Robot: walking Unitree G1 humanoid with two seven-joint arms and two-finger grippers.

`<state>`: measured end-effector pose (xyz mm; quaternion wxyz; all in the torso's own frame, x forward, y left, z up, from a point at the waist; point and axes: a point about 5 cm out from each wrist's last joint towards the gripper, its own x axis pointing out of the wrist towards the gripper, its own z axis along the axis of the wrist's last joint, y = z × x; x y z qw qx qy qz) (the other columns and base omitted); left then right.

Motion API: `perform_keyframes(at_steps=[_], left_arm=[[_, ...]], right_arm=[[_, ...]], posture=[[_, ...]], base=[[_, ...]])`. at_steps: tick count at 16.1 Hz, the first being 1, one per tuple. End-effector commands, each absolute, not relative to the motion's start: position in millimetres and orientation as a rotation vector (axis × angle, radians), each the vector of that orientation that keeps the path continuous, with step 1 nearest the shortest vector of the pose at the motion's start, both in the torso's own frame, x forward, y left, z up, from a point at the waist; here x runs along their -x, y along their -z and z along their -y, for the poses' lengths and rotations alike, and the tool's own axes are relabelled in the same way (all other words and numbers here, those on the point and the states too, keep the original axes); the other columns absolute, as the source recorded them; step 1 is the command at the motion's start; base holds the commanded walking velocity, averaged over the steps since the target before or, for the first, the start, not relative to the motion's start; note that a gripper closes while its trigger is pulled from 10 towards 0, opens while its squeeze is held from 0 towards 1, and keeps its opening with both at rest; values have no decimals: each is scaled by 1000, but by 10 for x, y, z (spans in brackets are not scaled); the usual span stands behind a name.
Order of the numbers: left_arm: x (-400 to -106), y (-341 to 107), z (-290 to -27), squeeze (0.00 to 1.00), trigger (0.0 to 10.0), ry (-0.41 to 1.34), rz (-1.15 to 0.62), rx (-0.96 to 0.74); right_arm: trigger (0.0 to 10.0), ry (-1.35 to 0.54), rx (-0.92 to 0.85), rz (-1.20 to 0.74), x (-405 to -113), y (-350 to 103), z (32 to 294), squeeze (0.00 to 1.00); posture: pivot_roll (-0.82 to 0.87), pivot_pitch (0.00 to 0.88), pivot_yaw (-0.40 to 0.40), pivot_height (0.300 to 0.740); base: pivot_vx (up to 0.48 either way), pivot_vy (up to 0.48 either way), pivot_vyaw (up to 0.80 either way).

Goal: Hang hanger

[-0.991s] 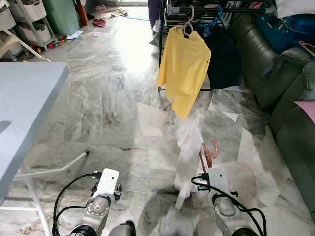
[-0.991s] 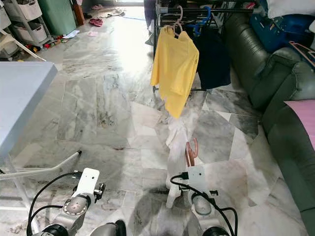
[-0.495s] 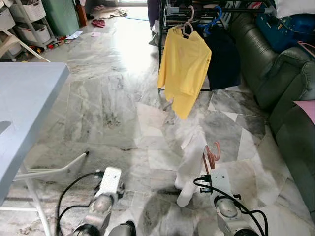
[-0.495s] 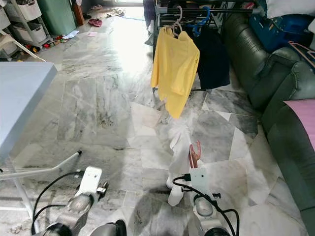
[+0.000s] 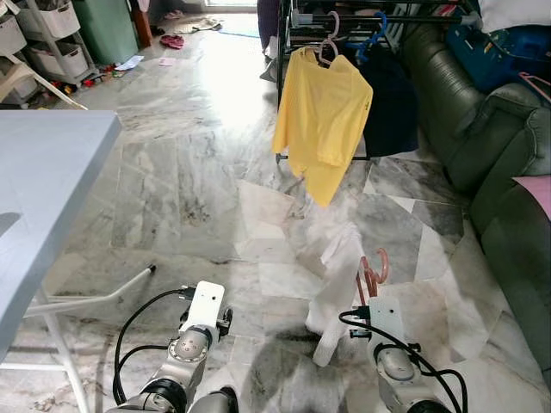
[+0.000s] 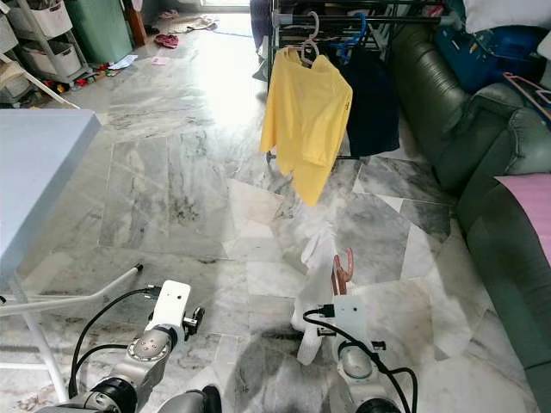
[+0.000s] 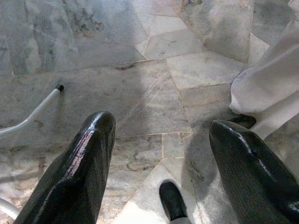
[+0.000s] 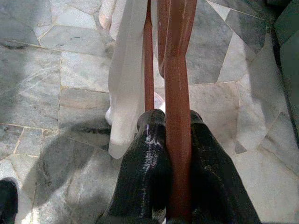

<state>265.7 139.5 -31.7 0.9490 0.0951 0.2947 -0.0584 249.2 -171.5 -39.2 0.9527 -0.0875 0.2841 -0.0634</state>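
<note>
Clamping its two black fingers on a reddish-brown plastic hanger [image 8: 177,116], the right gripper [image 8: 175,154] holds the piece low in front of the robot, above the grey marble floor [image 5: 189,181]. A white garment [image 5: 336,284] hangs from the hanger and trails down beside the gripper, its lower end near the floor; the hanger's curved hook [image 5: 372,271] rises just above the right wrist. The left gripper [image 7: 159,154] hangs over bare tiles with its fingers spread wide apart and nothing between them. A pale blue table [image 5: 43,198] on white legs stands at the robot's left. Farther ahead, a dark clothes rack [image 5: 379,17] carries a yellow shirt [image 5: 323,120] on a pink hanger and a dark garment [image 5: 392,103] beside it. A dark green sofa [image 5: 499,146] runs along the robot's right.
</note>
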Motion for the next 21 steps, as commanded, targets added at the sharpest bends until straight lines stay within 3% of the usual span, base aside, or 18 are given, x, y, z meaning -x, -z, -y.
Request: perform_keyframes(at_steps=[1,21], left_arm=[[-2628,346,-1382,0,10000,122,-621,-188],[-2549,416,-1449,0,10000,127,-668,-241]], right_arm=[[10000,142,176,-576,-2513,376,1745,0],[10000,119,181,-583,-2494,394,1707,0]], posture=[[-56,59,-1,740],[-58,65,-1,740]], base=[[0,0,0],[0,0,0]])
